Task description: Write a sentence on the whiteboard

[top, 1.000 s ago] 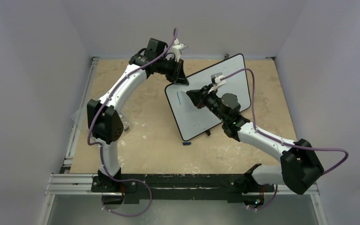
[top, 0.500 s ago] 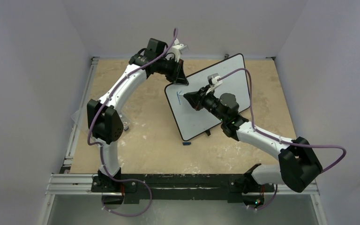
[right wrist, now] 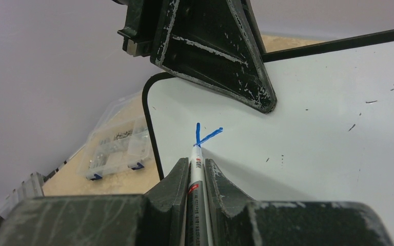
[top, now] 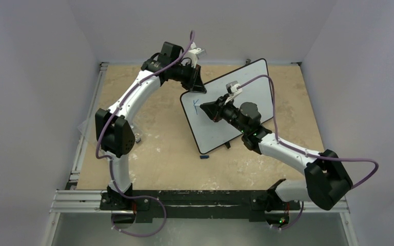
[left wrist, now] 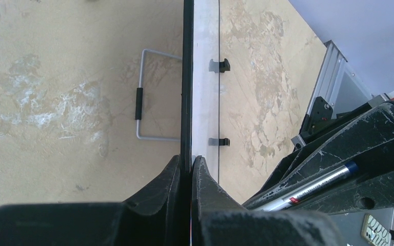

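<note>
Looking down from above, one whiteboard [top: 251,84] stands tilted at the back of the table [top: 149,154]. The left gripper [top: 197,85] pinches its upper-left corner, and the right gripper [top: 209,108] reaches its face beside the first letter [top: 196,106], barely begun.

The left wrist view shows those jaws closed narrow on the board's black rim, with two small black feet [left wrist: 219,65] along the edge.

The right wrist view shows jaws clamped on one marker [right wrist: 195,171], its tip touching two blue strokes. Pressing too hard could rock the propped board or slip it from the pinch, smearing the letter.
</note>
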